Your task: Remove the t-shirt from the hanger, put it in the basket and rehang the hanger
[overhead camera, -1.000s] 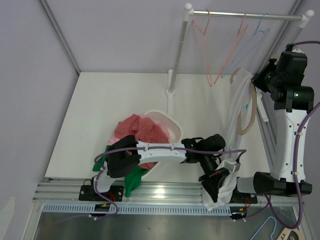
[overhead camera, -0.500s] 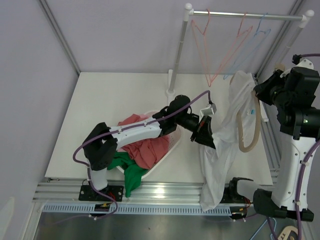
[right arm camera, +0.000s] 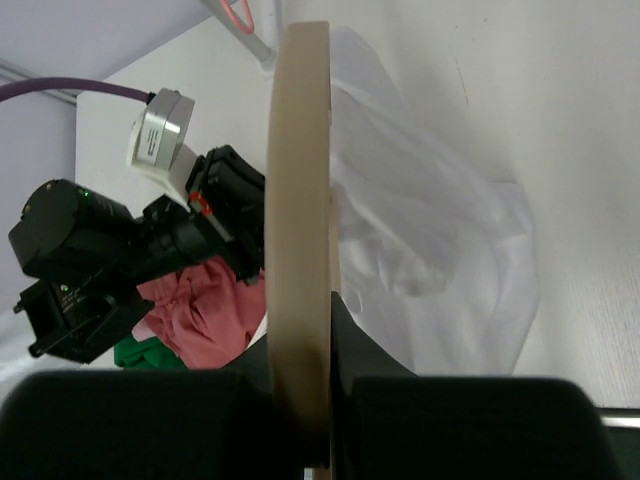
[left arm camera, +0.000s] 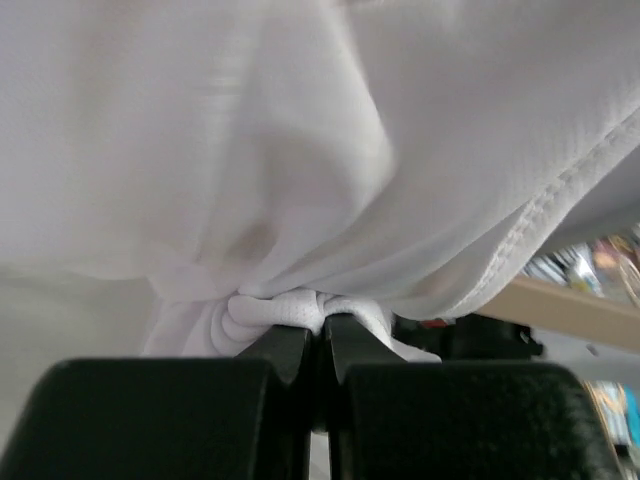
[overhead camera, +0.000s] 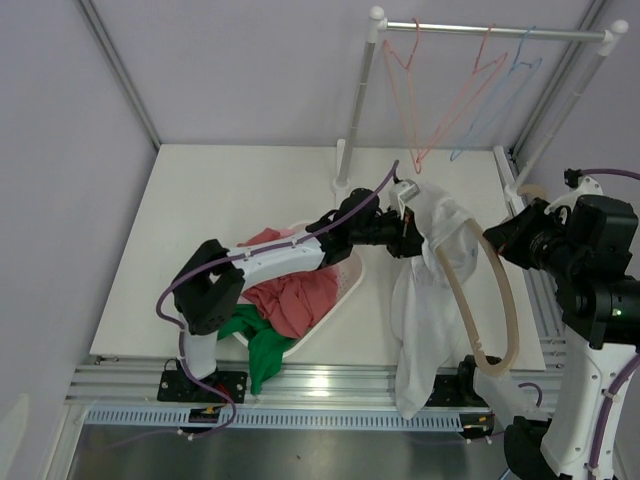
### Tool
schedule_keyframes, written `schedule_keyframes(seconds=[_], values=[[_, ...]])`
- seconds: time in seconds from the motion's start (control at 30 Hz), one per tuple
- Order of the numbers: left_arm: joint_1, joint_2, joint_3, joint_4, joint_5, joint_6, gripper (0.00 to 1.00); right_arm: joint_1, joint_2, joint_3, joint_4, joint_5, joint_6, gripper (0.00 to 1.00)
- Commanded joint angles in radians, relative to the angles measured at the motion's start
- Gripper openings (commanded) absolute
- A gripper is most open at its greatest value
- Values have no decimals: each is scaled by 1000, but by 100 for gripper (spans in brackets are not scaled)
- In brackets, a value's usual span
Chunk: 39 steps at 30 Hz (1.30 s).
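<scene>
Rightward extended left arm (overhead camera: 290,257); left pincer (left arm camera: 322,335) pinching t-shirt (overhead camera: 418,330).

White table (overhead camera: 230,200) with laundry basket (overhead camera: 345,290), rack base (overhead camera: 342,183)

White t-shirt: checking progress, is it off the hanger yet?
Not fully, it seems: the white t-shirt still covers the top of the tan hanger, whose lower loop is bare. The left gripper pinches its fabric.

The left arm (overhead camera: 290,262) and right arm (overhead camera: 585,410) have white links, black joints and purple cables (right arm camera: 60,90); the left gripper (left arm camera: 320,335) is matte black.
</scene>
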Motion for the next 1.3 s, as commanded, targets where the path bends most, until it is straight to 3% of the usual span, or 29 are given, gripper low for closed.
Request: schedule_keyframes(seconds=[0.0,0.3,0.5,0.63,0.77,0.87,1.13,1.17,1.27], values=[[56,-86,-73,-10,-278,-51,1,6,-24,40,-64,-89,4,0],[199,-151,-205,29,-353,-101,1,6,-47,86,-78,-84,-7,0],[158,-301,-205,-51,-294,-36,1,6,-35,71,22,153,-35,0],[61,-446,-146,-247,-317,68,1,6,-6,-29,117,322,-53,0],[90,-557,-31,-347,-193,67,2,5,-3,-138,268,472,-52,0],[166,-565,104,-423,-70,50,1,6,65,-144,376,467,-62,0],[268,-550,573,-637,-65,183,1,-7,367,217,569,416,-154,0],[297,-519,665,-692,-77,217,1,-15,429,240,592,408,-168,0],[350,-494,753,-730,-100,269,1,-62,520,276,718,333,-181,0]])
